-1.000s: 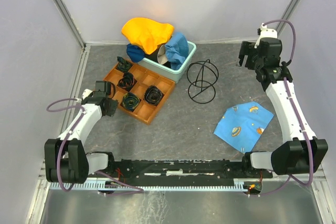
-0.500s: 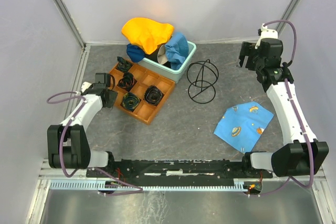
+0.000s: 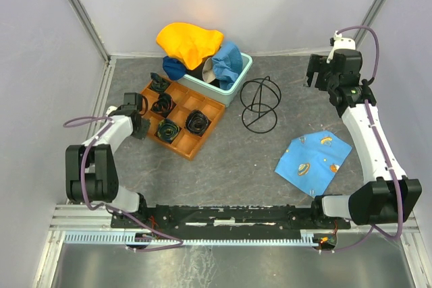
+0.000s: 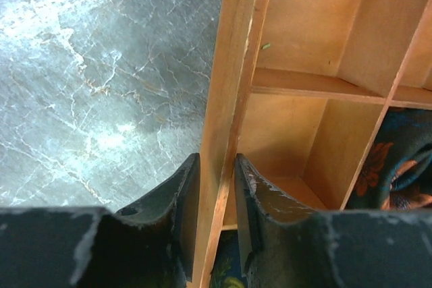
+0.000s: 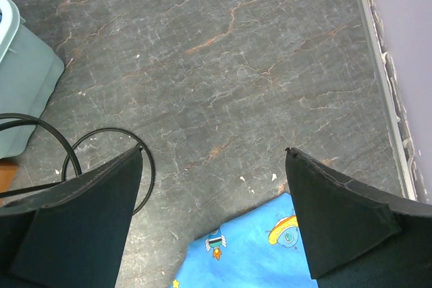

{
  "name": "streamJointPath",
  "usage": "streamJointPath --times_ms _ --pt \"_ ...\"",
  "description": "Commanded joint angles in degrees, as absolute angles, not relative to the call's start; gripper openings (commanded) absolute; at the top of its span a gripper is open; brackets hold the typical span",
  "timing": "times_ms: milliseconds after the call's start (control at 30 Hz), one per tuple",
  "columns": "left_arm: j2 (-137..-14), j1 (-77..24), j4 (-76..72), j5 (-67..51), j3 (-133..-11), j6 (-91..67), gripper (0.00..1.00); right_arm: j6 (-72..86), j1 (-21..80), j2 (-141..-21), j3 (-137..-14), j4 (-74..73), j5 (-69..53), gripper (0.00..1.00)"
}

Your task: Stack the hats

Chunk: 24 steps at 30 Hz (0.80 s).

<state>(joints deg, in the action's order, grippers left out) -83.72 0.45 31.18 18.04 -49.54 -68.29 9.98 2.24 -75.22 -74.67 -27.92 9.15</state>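
The hats are heaped at the far side of the surface [image 3: 229, 166], in and over the tub [image 3: 237, 83], not yet in a tidy stack. The yellow hat [image 3: 189, 42] is spread on top, its long axis running left to right. The blue hat [image 3: 227, 62] is bunched at its right, and the navy hat [image 3: 173, 69] is tucked under its left edge. Only these three can be told apart with certainty.

The left pincer [image 4: 216, 166] is clamped on the near-left wall of the tray [image 4: 233, 65], one finger outside and one inside a compartment. From it the heap lies beyond and to the right, across the tray, whose compartments are partly filled with dark rolled items [image 3: 168, 128]. It is judged slightly the nearer to the heap, yet it is taken up by the tray wall.

The right pincer [image 5: 214, 156] is held with its fingers wide apart and nothing between them, above bare surface at the far right. From it the hats lie to the left, with the stand [image 3: 260, 104] between; the cloth [image 3: 314, 155] lies nearer the bases, out of the way.

The next move is therefore judged to turn on a reach leftward past the stand, or on the tray wall being let go. The stand and the tub rim are what could be knocked.
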Motion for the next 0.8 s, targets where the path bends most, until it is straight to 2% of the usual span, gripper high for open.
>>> streamJointPath --times_ms 0,333,500,633,767 --pt "-86.8 1.4 30.5 21.6 -53.4 -64.2 0.34 9.2 2.5 -75.5 -76.7 -27.0 9.1 0.95" --pt "-92.2 9.1 30.8 27.7 -60.2 -53.7 0.38 9.8 2.5 -76.2 -77.8 -27.6 7.5 0.95" --pt "-97.3 12.0 30.1 32.1 -67.7 -46.0 0.41 10.8 2.5 -76.9 -78.7 -28.3 6.3 0.95" --pt "-104.8 13.1 29.5 32.3 -77.4 -37.0 0.47 11.8 2.5 -77.7 -79.5 -29.2 4.7 0.94" --pt "-114.3 13.5 32.0 30.5 -91.6 -30.2 0.58 12.4 2.4 -78.2 -80.4 -30.5 3.7 0.94"
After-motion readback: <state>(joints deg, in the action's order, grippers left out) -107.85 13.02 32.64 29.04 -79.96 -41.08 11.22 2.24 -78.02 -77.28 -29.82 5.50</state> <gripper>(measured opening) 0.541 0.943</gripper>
